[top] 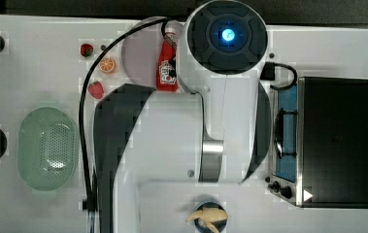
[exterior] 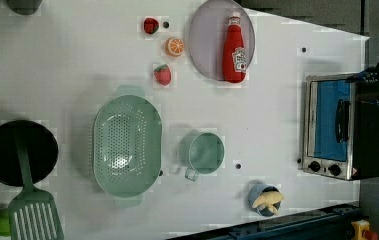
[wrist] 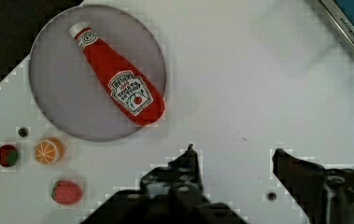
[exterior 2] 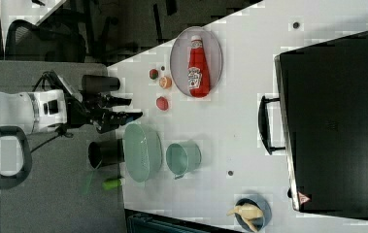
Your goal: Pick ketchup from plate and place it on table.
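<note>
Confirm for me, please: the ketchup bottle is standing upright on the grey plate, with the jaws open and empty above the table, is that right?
Not quite. The ketchup bottle is lying on its side on the grey plate, not standing upright, as the wrist view shows. The rest holds: the gripper has its jaws open and empty above the table.

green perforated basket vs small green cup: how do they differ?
The pale green perforated oval basket is the larger of the two, long and shallow, its inside dotted with small holes. The small green round cup has plain solid walls and a small handle at its rim. The basket has tabs at both ends, the cup one handle. Both are pale green, empty, and stand side by side on the white table.
</note>
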Controlling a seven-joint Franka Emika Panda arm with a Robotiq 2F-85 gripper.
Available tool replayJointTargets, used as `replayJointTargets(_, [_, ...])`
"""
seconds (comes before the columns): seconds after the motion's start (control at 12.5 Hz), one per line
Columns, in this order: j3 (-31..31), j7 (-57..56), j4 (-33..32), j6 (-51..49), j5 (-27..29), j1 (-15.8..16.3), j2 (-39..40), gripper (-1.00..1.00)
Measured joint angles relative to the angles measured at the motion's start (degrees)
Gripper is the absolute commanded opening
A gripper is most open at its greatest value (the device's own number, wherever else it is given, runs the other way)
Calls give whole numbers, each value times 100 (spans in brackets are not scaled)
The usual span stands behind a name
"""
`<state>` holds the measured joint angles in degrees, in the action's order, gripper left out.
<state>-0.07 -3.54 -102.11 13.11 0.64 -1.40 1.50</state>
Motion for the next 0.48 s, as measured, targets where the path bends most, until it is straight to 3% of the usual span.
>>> replayJointTargets(0.24, [210,1,-918,-955,36,-317,-943,100])
replayJointTargets(0.48, [245,1,-789,-689,-42,-475,-1277,100])
